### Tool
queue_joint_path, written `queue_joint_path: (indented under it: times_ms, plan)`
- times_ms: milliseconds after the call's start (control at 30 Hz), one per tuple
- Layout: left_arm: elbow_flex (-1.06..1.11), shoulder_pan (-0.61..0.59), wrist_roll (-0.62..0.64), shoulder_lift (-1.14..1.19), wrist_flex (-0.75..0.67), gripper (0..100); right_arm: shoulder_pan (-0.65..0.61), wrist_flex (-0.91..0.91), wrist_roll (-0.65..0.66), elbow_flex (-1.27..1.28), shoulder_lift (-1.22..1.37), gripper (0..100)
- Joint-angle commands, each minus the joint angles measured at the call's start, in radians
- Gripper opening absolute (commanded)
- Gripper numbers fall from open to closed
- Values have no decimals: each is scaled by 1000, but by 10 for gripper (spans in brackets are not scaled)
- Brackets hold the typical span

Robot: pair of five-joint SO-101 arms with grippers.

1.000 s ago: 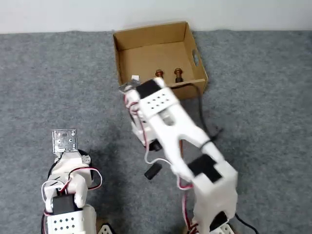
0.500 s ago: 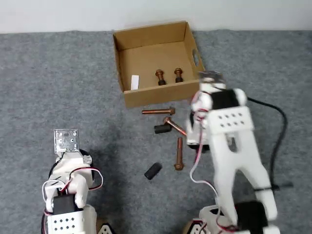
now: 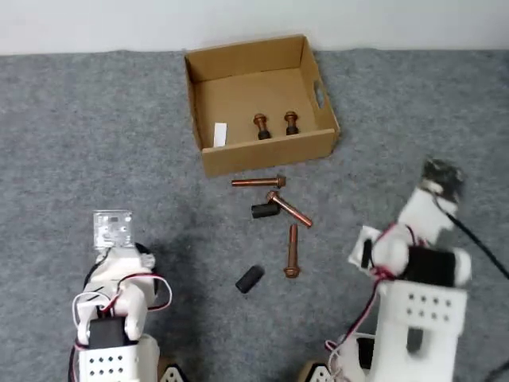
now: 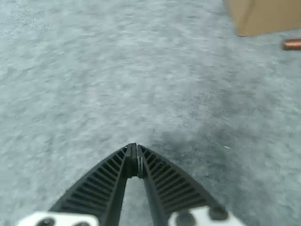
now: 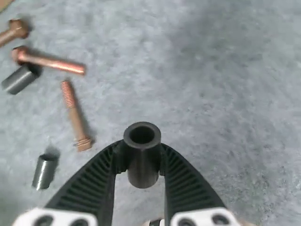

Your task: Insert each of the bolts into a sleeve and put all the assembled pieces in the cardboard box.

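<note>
This looks like a robot test bench in a lab or hobby workshop, not a home or shop. A plain grey felt mat covers the whole table, with a bare white wall behind it. Two small white plastic arms stand side by side at the near edge, their red and white wires left uncovered. The only goods are practice pieces: a cardboard box, copper bolts and dark sleeves loose on the mat.
</note>
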Motion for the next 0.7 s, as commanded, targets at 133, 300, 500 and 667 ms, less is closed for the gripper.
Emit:
queue_joint_path:
  times_ms: [133, 300, 500, 667]
  plan:
    - [-81, 106, -3, -9, -25, 6, 191, -30, -6, 68, -234, 8]
    - [-265, 244, 117, 0, 35, 6, 197, -42, -6, 143, -352, 8]
    - [-409, 376, 270, 2, 127, 6, 197, -56, 21, 215, -526, 8]
    - [-479, 427, 275, 51, 130, 6, 197, -71, 52, 282, -696, 8]
